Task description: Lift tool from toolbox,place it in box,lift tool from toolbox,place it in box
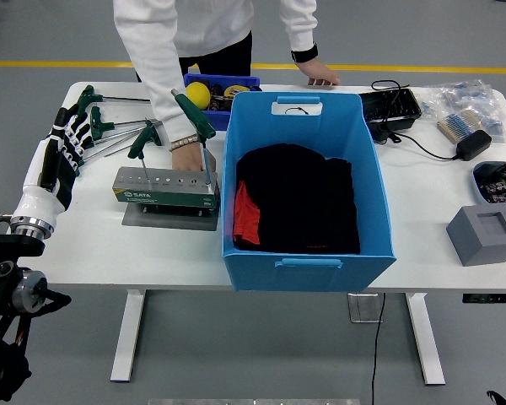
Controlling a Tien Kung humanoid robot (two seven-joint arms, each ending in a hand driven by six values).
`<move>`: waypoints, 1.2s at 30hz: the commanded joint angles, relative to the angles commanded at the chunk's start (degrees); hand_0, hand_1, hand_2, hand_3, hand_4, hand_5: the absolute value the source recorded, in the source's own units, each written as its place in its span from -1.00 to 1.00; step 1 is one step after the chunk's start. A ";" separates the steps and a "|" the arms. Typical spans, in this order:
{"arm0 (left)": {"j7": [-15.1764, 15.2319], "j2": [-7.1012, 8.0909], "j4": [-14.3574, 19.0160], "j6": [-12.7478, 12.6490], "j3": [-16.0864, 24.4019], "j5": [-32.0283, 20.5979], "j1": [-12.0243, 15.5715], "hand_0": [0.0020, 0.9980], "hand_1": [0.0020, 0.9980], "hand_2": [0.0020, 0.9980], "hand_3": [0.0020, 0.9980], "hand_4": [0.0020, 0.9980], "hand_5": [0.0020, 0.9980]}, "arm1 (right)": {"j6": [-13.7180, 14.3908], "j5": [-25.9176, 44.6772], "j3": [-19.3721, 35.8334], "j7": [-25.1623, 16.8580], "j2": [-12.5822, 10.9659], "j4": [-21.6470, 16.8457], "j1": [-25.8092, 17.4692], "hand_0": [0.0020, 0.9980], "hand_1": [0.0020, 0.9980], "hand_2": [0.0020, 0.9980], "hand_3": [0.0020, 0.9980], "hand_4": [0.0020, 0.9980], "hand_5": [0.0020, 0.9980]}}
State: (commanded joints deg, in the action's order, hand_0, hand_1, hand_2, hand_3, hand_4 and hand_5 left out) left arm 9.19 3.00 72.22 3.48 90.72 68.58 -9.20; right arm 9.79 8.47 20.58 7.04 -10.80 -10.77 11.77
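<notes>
Now | left robot hand (63, 148) fingers spread, empty | person's hand (186, 156) beside toolbox (164, 188)

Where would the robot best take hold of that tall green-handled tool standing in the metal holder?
Probably by the green T-handle at the top, coming from above and the left, where the left hand hangs open. The thin shaft stands nearly upright in the holder, so it lifts straight out. A person's hand rests just behind it.
</notes>
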 joint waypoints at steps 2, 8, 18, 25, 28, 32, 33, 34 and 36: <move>0.13 0.01 0.12 -0.19 0.06 0.80 0.04 0.96 1.00 1.00 1.00 0.85 1.00 | 0.01 -0.20 0.08 0.05 0.02 -0.01 -0.07 0.40 0.32 0.42 0.12 0.57 0.35; 0.73 0.40 2.45 -2.80 0.30 10.18 -0.17 1.00 1.00 1.00 1.00 1.00 0.77 | 0.06 -0.53 0.30 0.13 0.07 -0.04 -0.25 0.40 0.32 0.42 0.12 0.57 0.35; -0.87 8.56 7.26 -3.92 -12.54 34.38 -9.57 1.00 1.00 1.00 1.00 1.00 0.42 | 0.04 -1.08 0.74 0.38 0.05 0.00 -0.50 0.40 0.32 0.42 0.12 0.57 0.35; -7.34 12.57 5.09 4.52 -25.37 51.14 -21.68 1.00 1.00 1.00 1.00 1.00 0.22 | -0.12 -0.86 0.94 0.33 -0.16 0.23 -0.35 0.41 0.32 0.42 0.12 0.57 0.35; -8.65 12.18 3.21 5.39 -29.39 57.43 -25.23 1.00 1.00 1.00 1.00 1.00 0.22 | -0.17 -0.91 1.08 0.33 -0.28 0.31 -0.27 0.41 0.32 0.42 0.12 0.57 0.35; -8.54 11.42 0.30 3.91 -32.55 59.56 -28.75 1.00 0.99 0.95 0.88 1.00 0.19 | -0.23 -1.34 1.38 0.41 -0.37 0.40 -0.12 0.41 0.32 0.42 0.12 0.57 0.35; -8.46 11.23 -0.50 3.50 -32.98 59.81 -29.45 1.00 0.99 0.95 0.88 1.00 0.19 | -0.23 -1.34 1.43 0.42 -0.39 0.41 -0.12 0.41 0.32 0.42 0.12 0.57 0.35; -8.49 11.10 -1.14 3.36 -33.24 60.04 -29.97 1.00 0.99 0.95 0.88 1.00 0.19 | -0.23 -1.36 1.48 0.43 -0.40 0.42 -0.13 0.41 0.32 0.42 0.12 0.57 0.35; -8.80 10.73 -3.20 3.24 -33.85 60.58 -31.47 1.00 0.99 0.95 0.88 1.00 0.19 | -0.23 -1.53 1.66 0.45 -0.44 0.45 -0.12 0.41 0.32 0.42 0.12 0.57 0.35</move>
State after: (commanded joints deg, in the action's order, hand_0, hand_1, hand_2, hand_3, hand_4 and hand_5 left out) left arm 0.39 13.73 69.02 6.72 56.87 129.16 -40.67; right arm 9.56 6.94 22.24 7.49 -11.24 -10.32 11.65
